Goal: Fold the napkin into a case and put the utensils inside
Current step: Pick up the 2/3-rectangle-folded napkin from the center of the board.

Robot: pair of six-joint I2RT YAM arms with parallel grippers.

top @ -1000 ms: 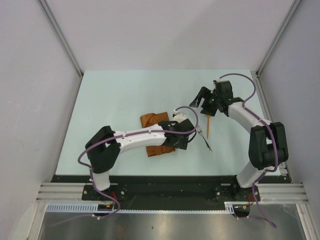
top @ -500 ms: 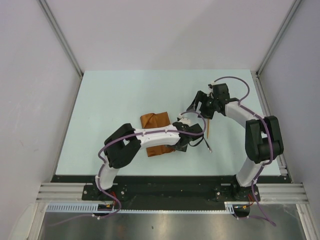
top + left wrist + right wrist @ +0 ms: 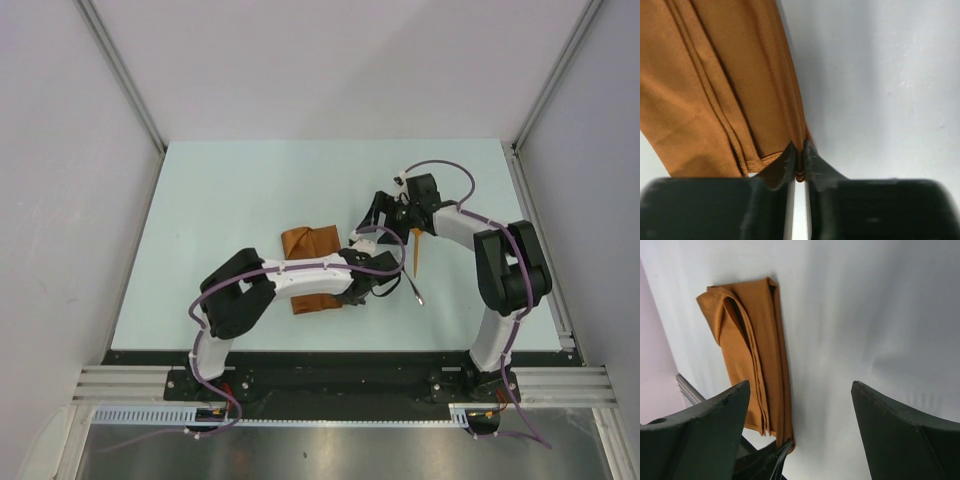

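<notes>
Having been wide, the left gripper (image 3: 800,152) is now clamped between its fingers on an edge of the soft rust-orange cloth napkin (image 3: 715,90) (right gripper (image 3: 801,390) gapes empty), so folding can proceed.

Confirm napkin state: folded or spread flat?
Folded. The napkin lies as a narrow strip with several stacked layer edges running along its length. The left gripper pinches one corner of it.

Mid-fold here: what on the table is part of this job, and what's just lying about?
Job: napkin, pinched by the left claw; fork; spoon; right claw, open.
Just there: table, metal rail, purple cables on the arms.
</notes>
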